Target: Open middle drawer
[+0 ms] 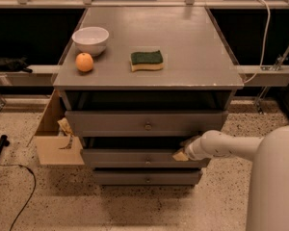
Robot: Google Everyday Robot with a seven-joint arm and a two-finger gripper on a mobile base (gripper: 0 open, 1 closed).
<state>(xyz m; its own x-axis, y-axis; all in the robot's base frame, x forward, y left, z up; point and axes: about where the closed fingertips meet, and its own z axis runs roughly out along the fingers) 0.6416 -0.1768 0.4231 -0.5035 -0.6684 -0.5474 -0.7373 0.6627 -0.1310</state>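
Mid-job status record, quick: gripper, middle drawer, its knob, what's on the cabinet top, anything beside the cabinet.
gripper: at the right end of the middle drawer's upper edge, right of the knob
middle drawer: dark gap above its front; how far out it is, cannot tell
knob: centre of front, not held
cabinet top: white bowl, orange in front of it, sponge to their right
beside cabinet: cardboard box on the floor, left

Dim overhead light, sheen on desk (197, 57) top, black shadow beneath it, end effector (181, 154) at 5 o'clock dimly lit
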